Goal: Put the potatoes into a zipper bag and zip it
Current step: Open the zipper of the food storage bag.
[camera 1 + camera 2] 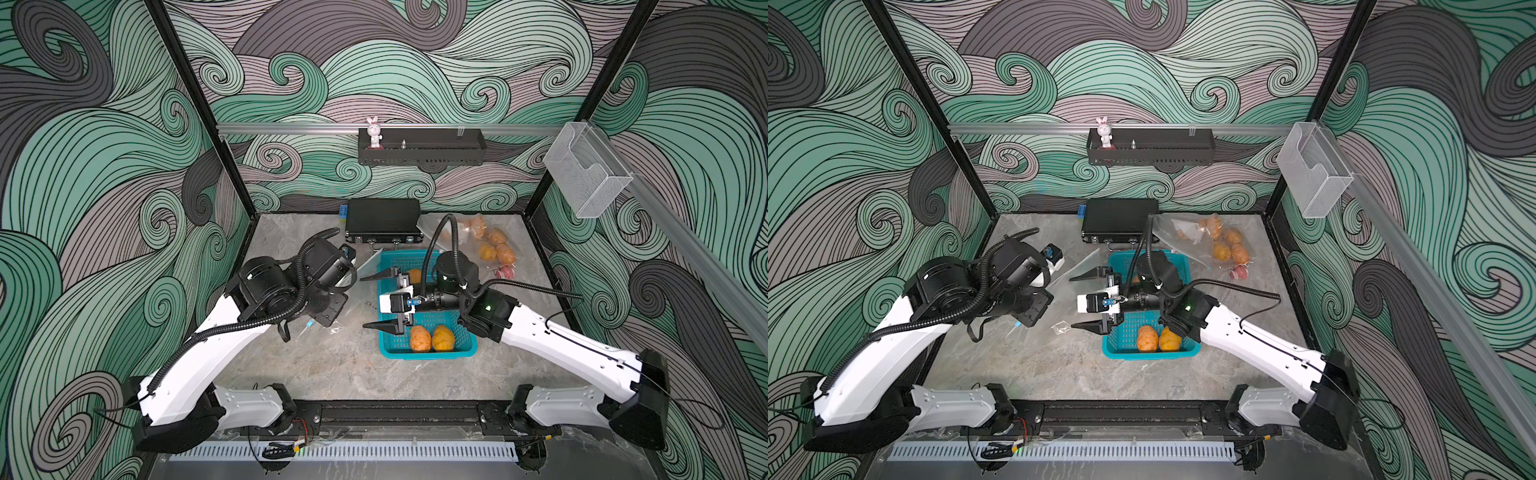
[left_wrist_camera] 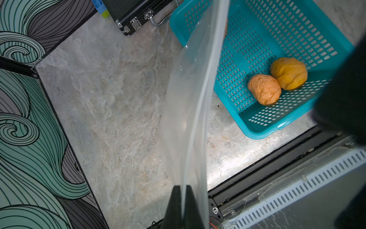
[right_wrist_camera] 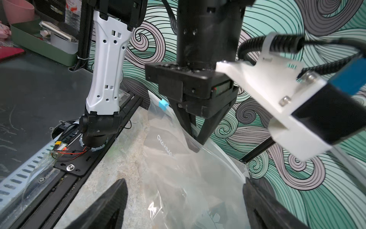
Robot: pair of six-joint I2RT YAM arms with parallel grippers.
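Observation:
Two orange-tan potatoes (image 1: pixel 420 338) (image 1: pixel 443 337) lie at the near end of a teal basket (image 1: pixel 428 354), and a third potato (image 1: pixel 414 275) peeks out under my right arm. In the left wrist view both near potatoes (image 2: pixel 264 89) (image 2: pixel 289 73) show. A clear zipper bag (image 2: pixel 190 99) hangs from my left gripper (image 2: pixel 183 187), which is shut on its top edge. The bag's blue slider (image 3: pixel 163 104) sits beside that gripper (image 3: pixel 198 142). My right gripper (image 1: pixel 363 302) (image 1: pixel 1071 302) points at the bag (image 3: pixel 188 168) from the basket's left side, jaws wide open, gripping nothing.
A second clear bag with several potatoes (image 1: pixel 490 245) lies at the back right, with a small pink thing (image 1: pixel 505 272) next to it. A black case (image 1: pixel 382 220) stands against the back wall behind the basket, a blue block (image 1: pixel 343 211) at its left.

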